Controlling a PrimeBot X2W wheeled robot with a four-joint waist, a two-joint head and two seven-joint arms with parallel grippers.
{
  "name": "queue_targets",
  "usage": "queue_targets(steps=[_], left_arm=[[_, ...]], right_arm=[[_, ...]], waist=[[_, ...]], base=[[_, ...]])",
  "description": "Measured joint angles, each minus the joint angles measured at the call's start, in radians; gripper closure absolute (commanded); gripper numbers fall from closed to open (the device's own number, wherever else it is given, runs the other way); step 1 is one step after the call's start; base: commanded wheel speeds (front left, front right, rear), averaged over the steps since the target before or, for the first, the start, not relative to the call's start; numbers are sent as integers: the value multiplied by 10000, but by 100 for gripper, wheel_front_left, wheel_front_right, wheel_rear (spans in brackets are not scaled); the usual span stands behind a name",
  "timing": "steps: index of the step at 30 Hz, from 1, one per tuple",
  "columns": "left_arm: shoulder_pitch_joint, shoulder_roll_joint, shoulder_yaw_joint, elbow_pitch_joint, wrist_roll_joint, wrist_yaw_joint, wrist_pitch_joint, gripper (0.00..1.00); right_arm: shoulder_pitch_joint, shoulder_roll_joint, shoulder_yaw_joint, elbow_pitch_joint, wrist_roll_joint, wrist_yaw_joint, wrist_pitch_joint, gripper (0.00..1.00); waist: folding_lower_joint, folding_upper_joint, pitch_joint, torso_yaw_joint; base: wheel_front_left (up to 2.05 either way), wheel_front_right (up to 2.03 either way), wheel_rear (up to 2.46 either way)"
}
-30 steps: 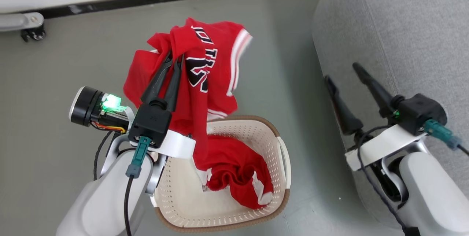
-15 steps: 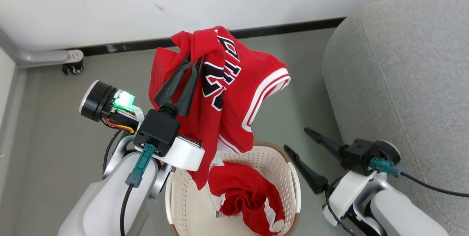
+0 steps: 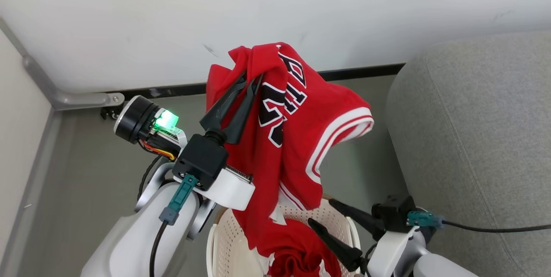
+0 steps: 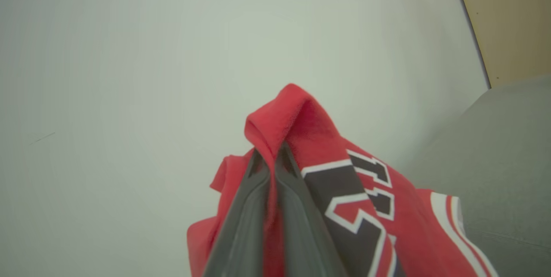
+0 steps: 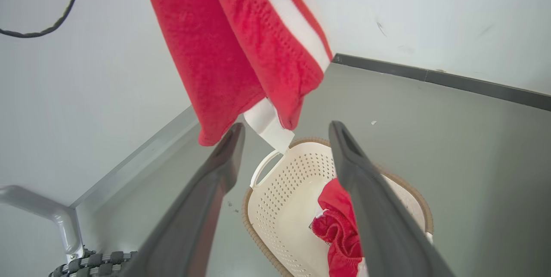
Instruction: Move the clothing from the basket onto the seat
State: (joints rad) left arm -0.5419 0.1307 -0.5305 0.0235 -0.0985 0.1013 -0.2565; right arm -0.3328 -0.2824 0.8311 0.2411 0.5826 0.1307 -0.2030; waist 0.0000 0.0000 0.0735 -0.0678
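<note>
Head view showed the left gripper (image 3: 252,78) raised high above the cream-white perforated plastic laundry basket (image 3: 214,242). Its two dark fingers were pressed together on a fold of the red jersey with white trim and black block letters (image 3: 297,139). The jersey hung from that pinch, hem clear above the basket. The right gripper (image 3: 321,211) hovered over the basket's rim, fingers spread, empty. A crumpled red garment (image 5: 340,225) lay inside the basket. The large grey fabric sofa (image 3: 473,139) stood just right of the basket.
</note>
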Motion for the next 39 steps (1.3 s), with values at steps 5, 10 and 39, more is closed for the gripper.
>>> queue_targets(steps=[5, 10, 39], left_arm=[[0, -92, -211, -117, -8, -88, 100, 100], [0, -161, -336, -211, -176, -163, 245, 100], [598, -146, 10, 617, -917, -138, 1062, 100]], right_arm=[[-101, -58, 522, 282, 627, 0, 12, 0], [-477, -27, 926, 376, 989, 0, 8, 0], [-2273, -196, 3149, 1097, 1072, 2, -449, 100]], waist=[[0, 0, -296, 159], [0, 0, -474, 317], [0, 0, -800, 874]], base=[[0, 0, 0], [0, 0, 0], [0, 0, 0]])
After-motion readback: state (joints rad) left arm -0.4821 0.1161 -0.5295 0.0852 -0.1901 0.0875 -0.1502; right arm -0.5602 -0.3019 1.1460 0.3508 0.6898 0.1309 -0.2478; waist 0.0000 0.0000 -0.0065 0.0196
